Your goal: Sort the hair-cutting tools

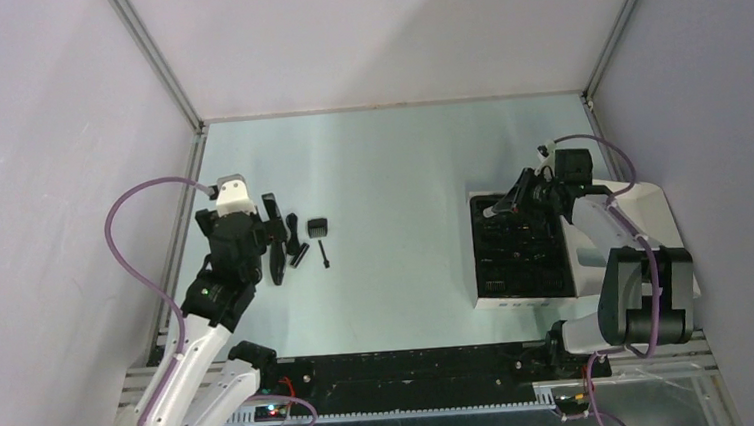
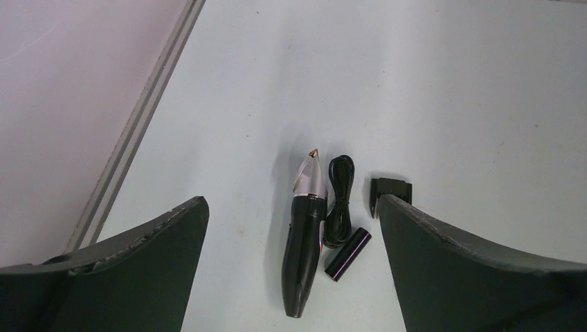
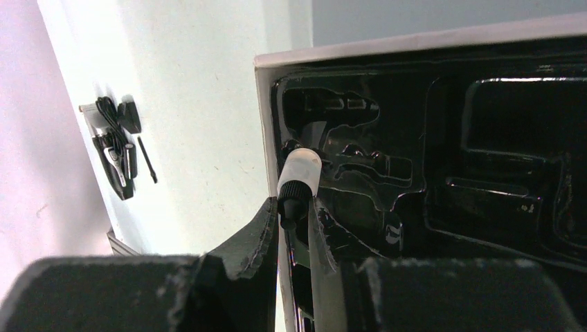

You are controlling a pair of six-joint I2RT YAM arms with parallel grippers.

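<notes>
The left gripper [image 2: 292, 204] is spread wide, with the clipper body [image 2: 303, 256] lying between its fingers and the coiled cord [image 2: 339, 200] and a short black cylinder [image 2: 347, 254] crowded toward its right finger. The cord could be pinched along with the body if the jaws are lowered off-centre. The right gripper [image 3: 294, 207] is clamped on a white-capped piece [image 3: 299, 169] at the box rim [image 3: 415, 41] just ahead, where it could be snagged and twisted loose.
</notes>
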